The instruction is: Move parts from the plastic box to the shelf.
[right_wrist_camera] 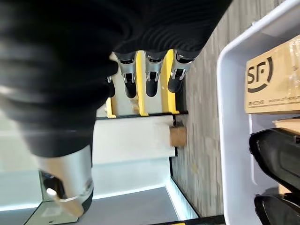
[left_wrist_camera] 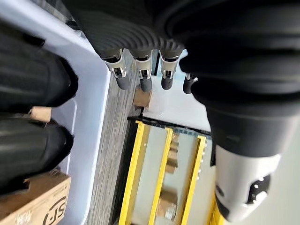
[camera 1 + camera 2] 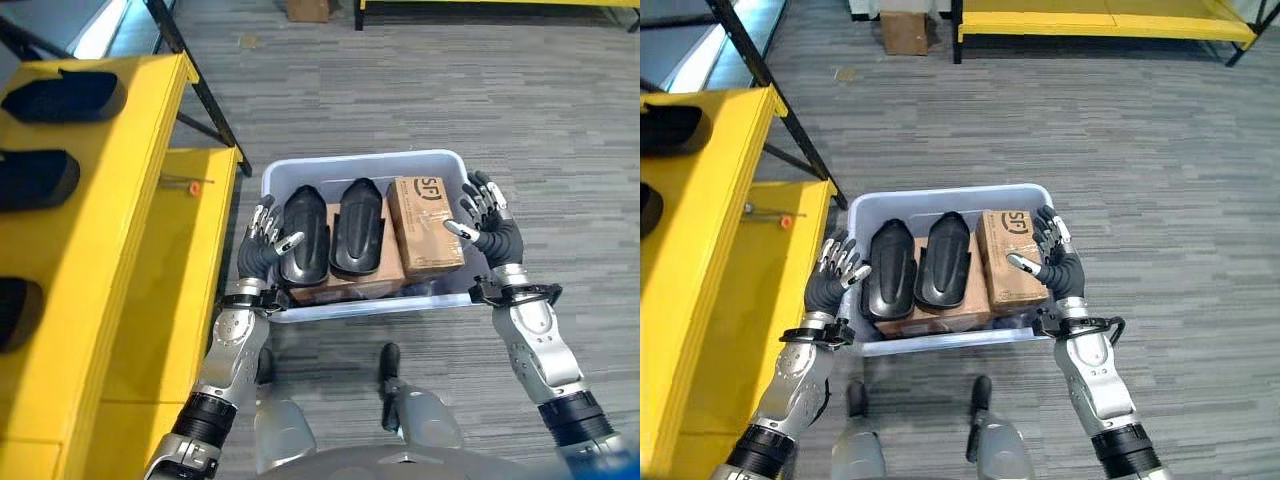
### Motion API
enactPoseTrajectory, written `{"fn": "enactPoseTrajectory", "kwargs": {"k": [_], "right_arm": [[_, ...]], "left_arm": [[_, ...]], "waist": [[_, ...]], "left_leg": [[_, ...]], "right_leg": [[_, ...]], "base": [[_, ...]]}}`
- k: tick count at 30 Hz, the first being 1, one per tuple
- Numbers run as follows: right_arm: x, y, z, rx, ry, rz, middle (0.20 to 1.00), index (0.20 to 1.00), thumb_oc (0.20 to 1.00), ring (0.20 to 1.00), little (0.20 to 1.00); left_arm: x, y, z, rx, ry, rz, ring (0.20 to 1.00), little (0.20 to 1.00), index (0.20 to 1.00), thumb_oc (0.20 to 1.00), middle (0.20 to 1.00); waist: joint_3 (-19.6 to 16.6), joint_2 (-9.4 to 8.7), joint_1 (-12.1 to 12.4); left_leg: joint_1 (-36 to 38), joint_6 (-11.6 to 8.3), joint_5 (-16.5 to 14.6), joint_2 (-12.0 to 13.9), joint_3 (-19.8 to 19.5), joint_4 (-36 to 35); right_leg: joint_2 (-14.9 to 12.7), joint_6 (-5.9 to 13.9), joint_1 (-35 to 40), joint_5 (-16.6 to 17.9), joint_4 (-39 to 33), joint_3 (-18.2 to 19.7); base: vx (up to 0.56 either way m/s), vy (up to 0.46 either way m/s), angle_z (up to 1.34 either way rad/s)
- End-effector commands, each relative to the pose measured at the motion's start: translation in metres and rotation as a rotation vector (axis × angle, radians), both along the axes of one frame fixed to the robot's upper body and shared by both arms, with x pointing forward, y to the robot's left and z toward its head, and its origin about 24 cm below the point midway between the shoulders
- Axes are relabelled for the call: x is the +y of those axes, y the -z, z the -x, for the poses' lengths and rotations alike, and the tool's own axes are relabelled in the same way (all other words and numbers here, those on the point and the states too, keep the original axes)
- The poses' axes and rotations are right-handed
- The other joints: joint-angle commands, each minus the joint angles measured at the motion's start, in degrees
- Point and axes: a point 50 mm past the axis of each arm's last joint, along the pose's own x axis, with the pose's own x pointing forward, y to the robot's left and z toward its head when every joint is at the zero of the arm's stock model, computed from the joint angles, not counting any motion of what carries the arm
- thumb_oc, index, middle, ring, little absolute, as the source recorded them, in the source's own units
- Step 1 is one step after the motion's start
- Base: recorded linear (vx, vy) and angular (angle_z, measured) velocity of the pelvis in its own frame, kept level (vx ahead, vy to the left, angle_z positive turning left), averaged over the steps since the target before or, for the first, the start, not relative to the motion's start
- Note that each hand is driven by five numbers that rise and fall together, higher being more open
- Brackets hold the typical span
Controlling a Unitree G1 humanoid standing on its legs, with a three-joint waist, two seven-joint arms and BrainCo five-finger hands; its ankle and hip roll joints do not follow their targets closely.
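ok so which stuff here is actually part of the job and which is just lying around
Part of the job:
- plastic box
- two black parts inside it
- yellow shelf, more black parts on it
- left hand and right hand, open at the box's sides

Just lying about:
- cardboard boxes in the plastic box, possibly
- carton on the floor
- small orange-tipped item on the shelf

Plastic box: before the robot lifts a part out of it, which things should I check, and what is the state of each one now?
1. Plastic box holds parts: ok, two black parts and an upright cardboard box.
2. Left hand beside the box's left wall, open: ok.
3. Right hand at the right wall, open: ok.
4. Either hand holding a part: not ok, none held.
5. Yellow shelf to the robot's left has room: ok.
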Motion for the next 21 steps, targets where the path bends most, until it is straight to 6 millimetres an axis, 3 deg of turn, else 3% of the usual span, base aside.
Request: {"fn": "enactPoseTrajectory", "kwargs": {"k": [1,3,9,21], "right_arm": [[0.015,-0.023,-0.002,-0.134,-0.057,-0.050,1.000,1.000,1.000,1.000,1.000],[0.024,-0.020,-0.008,-0.108,-0.090,-0.112,1.000,1.000,1.000,1.000,1.000],[0.025,-0.027,-0.017,-0.128,-0.068,-0.130,1.000,1.000,1.000,1.000,1.000],[0.050,-0.069,-0.050,-0.250,-0.038,-0.163,1.000,1.000,1.000,1.000,1.000]], "left_arm": [[0.017,-0.032,0.006,-0.160,-0.021,-0.048,1.000,1.000,1.000,1.000,1.000],[0.021,-0.038,0.001,-0.178,-0.042,-0.058,1.000,1.000,1.000,1.000,1.000],[0.022,-0.054,-0.002,-0.246,-0.063,-0.062,1.000,1.000,1.000,1.000,1.000],[0.000,-0.095,-0.007,-0.415,-0.008,0.017,1.000,1.000,1.000,1.000,1.000]], "waist": [[-1.4,-5.46,1.9],[-1.0,-6.22,2.2],[-0.8,-6.60,2.1],[4.4,-4.07,2.5]], "left_leg": [[-1.5,0.81,-1.4,-2.3,2.5,5.0],[-2.8,1.96,-3.5,-3.6,4.3,7.1],[-5.2,2.51,-3.9,-4.8,5.1,7.2],[-11.4,1.69,-3.0,-3.9,5.9,8.3]], "right_leg": [[-10.6,5.87,3.7,-0.8,2.1,4.5],[-12.1,6.86,2.2,1.3,1.4,5.4],[-13.1,7.61,-0.2,3.4,0.3,5.3],[-12.9,7.11,-7.9,3.4,1.4,4.4]], "base": [[0.07,0.251,-0.11],[0.06,0.186,-0.17],[0.06,0.056,-0.03],[-0.02,-0.025,-0.07]]}}
